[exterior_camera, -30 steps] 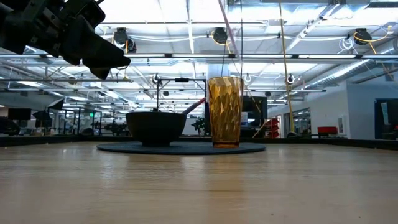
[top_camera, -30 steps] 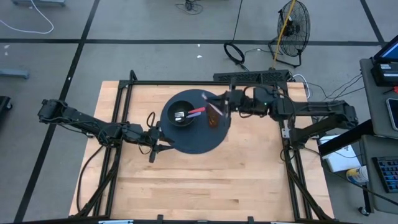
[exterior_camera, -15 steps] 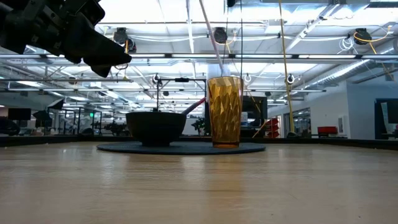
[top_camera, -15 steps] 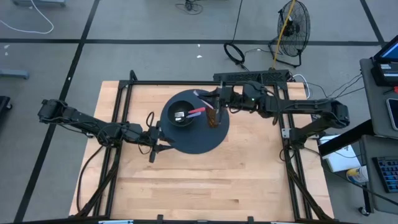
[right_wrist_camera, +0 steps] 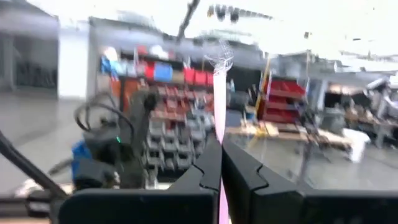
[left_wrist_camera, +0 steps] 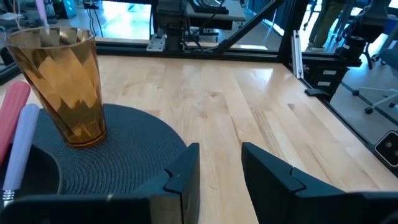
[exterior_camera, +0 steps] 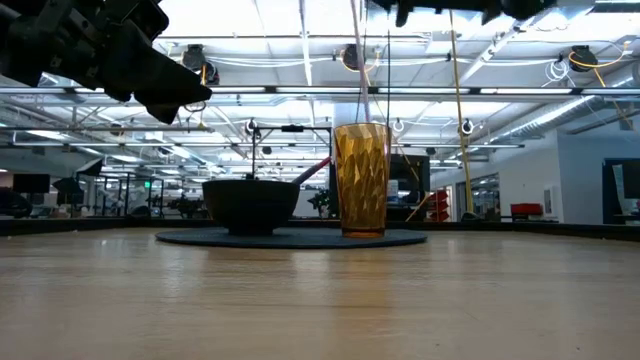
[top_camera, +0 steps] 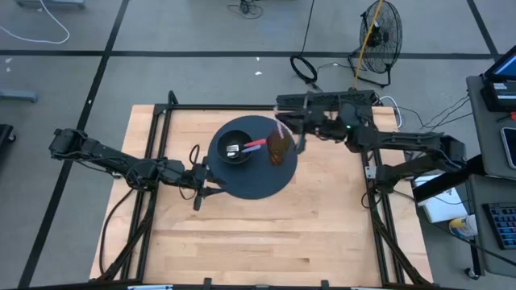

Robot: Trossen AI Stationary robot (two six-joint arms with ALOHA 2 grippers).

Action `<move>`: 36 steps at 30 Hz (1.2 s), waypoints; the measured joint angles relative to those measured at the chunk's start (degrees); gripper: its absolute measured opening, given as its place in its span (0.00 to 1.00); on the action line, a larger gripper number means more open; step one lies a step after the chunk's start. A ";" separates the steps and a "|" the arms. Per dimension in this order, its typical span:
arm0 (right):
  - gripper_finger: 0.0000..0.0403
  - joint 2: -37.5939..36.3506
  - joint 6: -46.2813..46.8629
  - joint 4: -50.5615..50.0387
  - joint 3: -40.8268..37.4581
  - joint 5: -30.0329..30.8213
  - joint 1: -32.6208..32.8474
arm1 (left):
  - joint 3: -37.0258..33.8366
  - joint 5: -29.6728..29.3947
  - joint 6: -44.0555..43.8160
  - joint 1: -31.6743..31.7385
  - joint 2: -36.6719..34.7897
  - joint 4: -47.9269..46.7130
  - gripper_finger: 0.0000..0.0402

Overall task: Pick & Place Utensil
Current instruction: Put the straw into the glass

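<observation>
Fingers (right_wrist_camera: 221, 163) of right arm pinch pink utensil (right_wrist_camera: 219, 99) — tip blurred; left fingers (left_wrist_camera: 219, 163) apart, empty.

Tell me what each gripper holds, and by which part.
Right gripper pinches a pink utensil partway along its handle, above the amber cup. Left gripper holds nothing.

pink utensil (right_wrist_camera: 219, 93) | thin, pale pink handle, upright, lower end inside amber tumbler (exterior_camera: 361, 179) (tip hidden) | tumbler upright on dark round mat (top_camera: 256, 184) beside black bowl (top_camera: 234, 148)
</observation>
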 joint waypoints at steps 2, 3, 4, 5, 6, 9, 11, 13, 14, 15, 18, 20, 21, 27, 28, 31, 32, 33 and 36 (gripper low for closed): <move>0.00 -1.64 2.04 5.38 -3.60 -1.88 -1.08 | 0.00 0.00 0.26 0.04 0.00 0.05 0.30; 0.00 -2.37 3.21 7.58 -5.17 -2.29 -1.61 | 0.00 0.00 0.30 0.04 0.00 0.23 0.30; 0.00 -2.94 4.33 9.02 -6.74 -2.29 -2.17 | 0.00 0.00 0.28 0.04 0.00 0.31 0.30; 0.00 -3.14 5.22 10.26 -8.18 -2.28 -2.71 | 0.00 -0.06 0.26 0.04 0.00 0.31 0.30; 0.00 -3.23 6.08 11.41 -9.46 -2.28 -3.16 | 0.00 -0.19 0.26 0.04 0.00 0.33 0.30; 0.00 -3.28 7.99 14.59 -12.61 -2.26 -4.23 | 0.00 -0.42 0.06 0.04 0.00 0.40 0.30; 0.00 -3.27 9.04 16.31 -13.87 -2.29 -4.85 | 0.00 -0.42 0.04 0.04 0.00 0.42 0.30; 0.00 -2.70 9.57 16.72 -14.56 -2.13 -5.28 | 0.02 -0.42 0.04 0.04 0.00 0.44 0.30; 0.00 -2.40 9.87 16.75 -15.00 -2.12 -5.47 | 0.00 -0.43 0.02 0.04 0.00 0.44 0.30; 0.00 -1.96 10.13 17.43 -15.19 -2.09 -5.54 | 0.00 -0.44 0.01 0.04 0.00 0.45 0.30; 0.00 -0.80 10.56 19.88 -15.46 -2.19 -5.52 | 0.00 -1.11 -0.01 0.04 0.00 0.47 0.30; 0.00 0.28 10.56 19.58 -15.49 -2.25 -5.51 | 0.00 -1.66 -0.01 0.04 0.00 0.52 0.30; 0.00 1.00 10.70 19.43 -15.51 -2.25 -5.51 | 0.00 -1.73 -0.03 0.04 0.00 0.50 0.30; 0.00 5.43 11.87 20.29 -15.55 -2.24 -5.51 | 0.00 -1.95 -0.36 0.04 0.00 0.47 0.30; 0.00 6.32 11.92 20.91 -15.55 -2.26 -5.51 | 0.00 -1.95 -0.36 0.04 0.00 0.46 0.30; 0.00 8.27 12.75 23.20 -15.55 -2.78 -5.51 | 0.00 -1.95 -0.46 0.04 0.00 0.45 0.30; 0.00 8.63 13.05 23.96 -15.55 -3.85 -5.53 | 0.00 -1.95 -0.56 0.04 0.00 0.42 0.30; 0.00 8.81 13.21 23.94 -15.55 -4.51 -5.67 | 0.00 -1.95 -0.62 0.04 0.00 0.41 0.30; 0.00 9.22 13.20 24.45 -16.38 -5.30 -5.88 | 0.00 -1.90 -0.64 0.04 0.00 0.29 0.30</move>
